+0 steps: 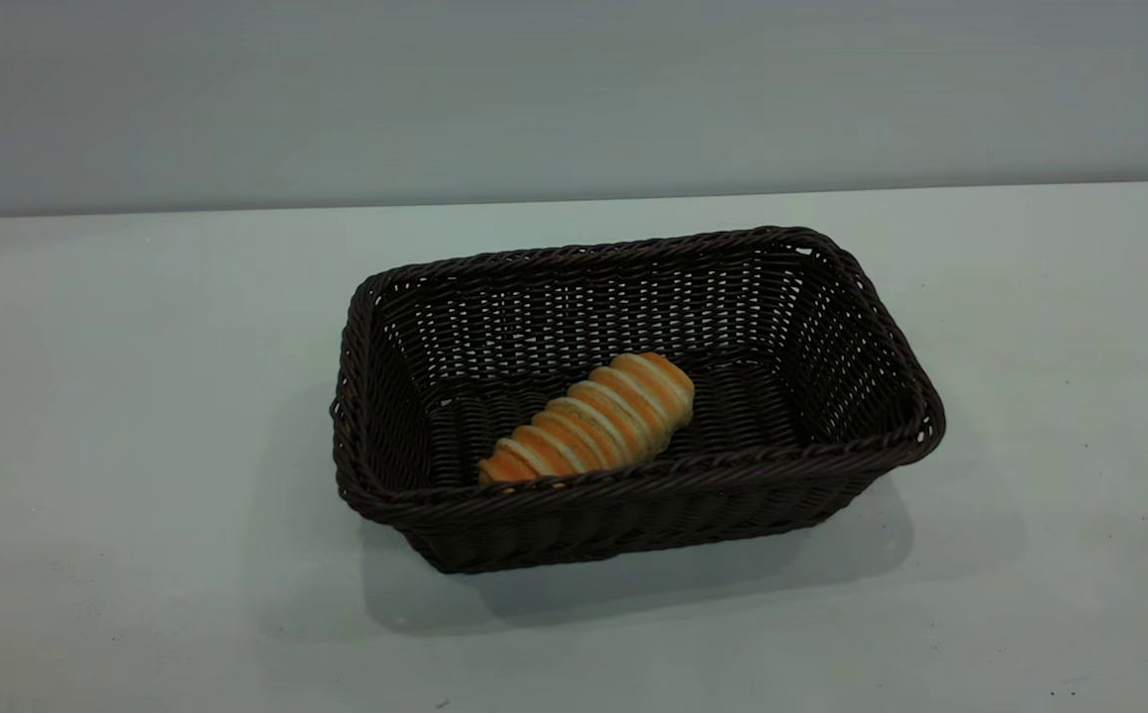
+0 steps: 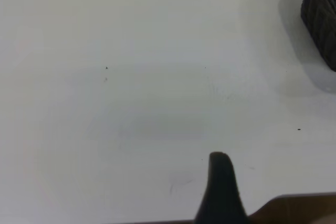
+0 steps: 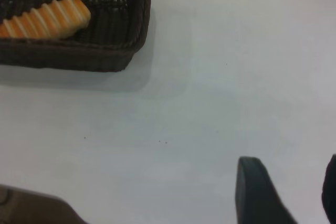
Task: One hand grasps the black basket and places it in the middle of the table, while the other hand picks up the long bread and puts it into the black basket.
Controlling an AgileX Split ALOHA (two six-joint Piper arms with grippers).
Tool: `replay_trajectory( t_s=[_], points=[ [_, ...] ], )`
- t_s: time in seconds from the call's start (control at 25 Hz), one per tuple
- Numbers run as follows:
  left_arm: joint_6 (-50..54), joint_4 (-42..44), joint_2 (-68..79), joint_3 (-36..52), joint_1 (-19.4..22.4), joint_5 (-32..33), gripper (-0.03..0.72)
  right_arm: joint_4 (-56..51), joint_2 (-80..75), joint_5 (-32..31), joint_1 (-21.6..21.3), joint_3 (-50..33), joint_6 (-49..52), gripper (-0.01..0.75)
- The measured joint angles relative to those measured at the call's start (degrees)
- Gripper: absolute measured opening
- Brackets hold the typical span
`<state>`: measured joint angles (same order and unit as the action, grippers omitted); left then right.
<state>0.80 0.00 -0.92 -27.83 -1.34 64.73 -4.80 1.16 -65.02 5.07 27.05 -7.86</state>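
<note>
The black basket (image 1: pixel 633 396) stands in the middle of the table (image 1: pixel 138 495). The long bread (image 1: pixel 593 418) lies slantwise on the basket's floor. Neither arm shows in the exterior view. In the right wrist view the basket's corner (image 3: pixel 105 51) and the bread (image 3: pixel 47 19) are far from my right gripper (image 3: pixel 291 182), which is open and empty over bare table. In the left wrist view my left gripper (image 2: pixel 223 192) is over bare table, well away from the basket's corner (image 2: pixel 321 19).
The table's front edge shows as a brown strip in the left wrist view (image 2: pixel 299 208) and as a dark strip in the right wrist view (image 3: pixel 31 208). A grey wall (image 1: pixel 574 89) rises behind the table.
</note>
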Motion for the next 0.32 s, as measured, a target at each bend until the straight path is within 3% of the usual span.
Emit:
replay_trajectory(
  t_s=[0.32],
  points=[
    [0.0,0.0,0.0,0.0,0.0,0.0,0.591,0.0,0.0,0.0,0.0,0.0,0.0,0.257]
  ],
)
